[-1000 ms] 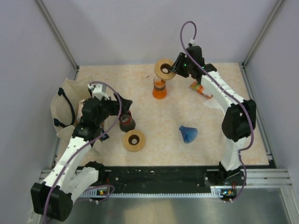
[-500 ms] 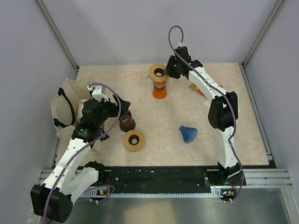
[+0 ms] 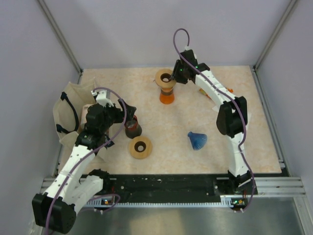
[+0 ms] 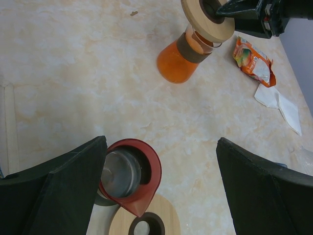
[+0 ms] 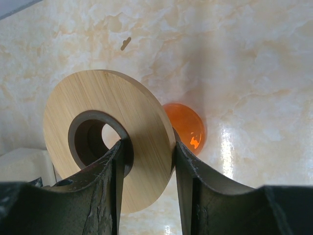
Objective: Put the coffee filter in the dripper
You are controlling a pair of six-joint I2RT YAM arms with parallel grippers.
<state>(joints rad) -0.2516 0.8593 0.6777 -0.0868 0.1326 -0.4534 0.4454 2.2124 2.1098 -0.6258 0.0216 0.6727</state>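
Note:
The coffee filter (image 3: pixel 197 140), a blue pleated cone, lies alone on the table right of centre, far from both grippers. My right gripper (image 3: pixel 172 78) (image 5: pixel 148 147) is shut on the edge of the dripper (image 3: pixel 165 77) (image 5: pixel 142 127), a wooden disc with a dark centre hole. It holds the disc tilted on top of an orange glass vessel (image 3: pixel 167 95) (image 5: pixel 188 127) (image 4: pixel 176 63). My left gripper (image 3: pixel 128 115) (image 4: pixel 160 147) hangs wide open and empty above a dark grey vessel with a red collar.
A second wooden disc (image 3: pixel 140 147) (image 4: pixel 142 223) lies flat just in front of the dark grey vessel. An orange packet (image 4: pixel 252 58) and a white tissue (image 4: pixel 281 103) lie at the back right. A beige cloth bag (image 3: pixel 66 112) covers the left edge.
My right arm has swung left with the wooden disc, from up and right of the orange vessel to on top of it. The left arm has stayed still.

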